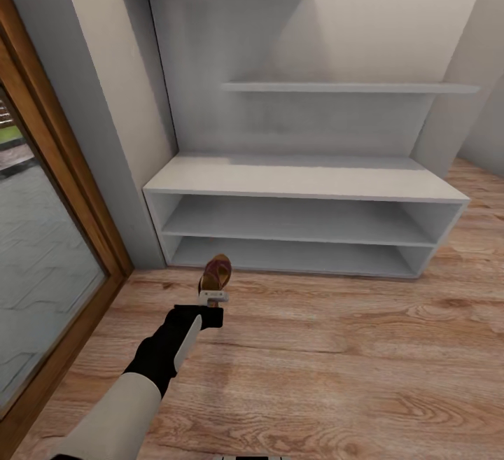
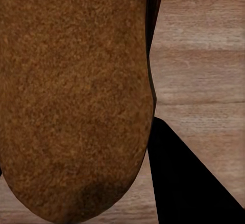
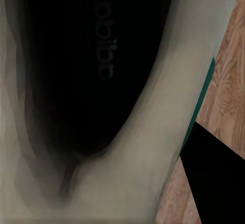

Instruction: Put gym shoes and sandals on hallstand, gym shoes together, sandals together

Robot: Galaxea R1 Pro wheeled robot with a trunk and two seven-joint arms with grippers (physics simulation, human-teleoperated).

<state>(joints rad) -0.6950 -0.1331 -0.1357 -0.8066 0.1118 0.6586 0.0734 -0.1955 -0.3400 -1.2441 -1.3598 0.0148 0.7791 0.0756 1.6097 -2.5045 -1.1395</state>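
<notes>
The left gripper (image 1: 213, 297) is closed on a brown sandal (image 1: 215, 272) (tan footbed showing), held above the wood floor (image 1: 336, 348), the grey shoe rack (image 1: 301, 180) at twelve o'clock. The right wrist view looks into a white gym shoe (image 3: 153, 147); grip unclear.

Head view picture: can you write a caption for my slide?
Left end effector holds a sandal above the floor, facing the empty grey rack.

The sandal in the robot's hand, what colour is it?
Brown: the sandal has a tan footbed and darker brown edge, clearest in the left wrist view.
</notes>
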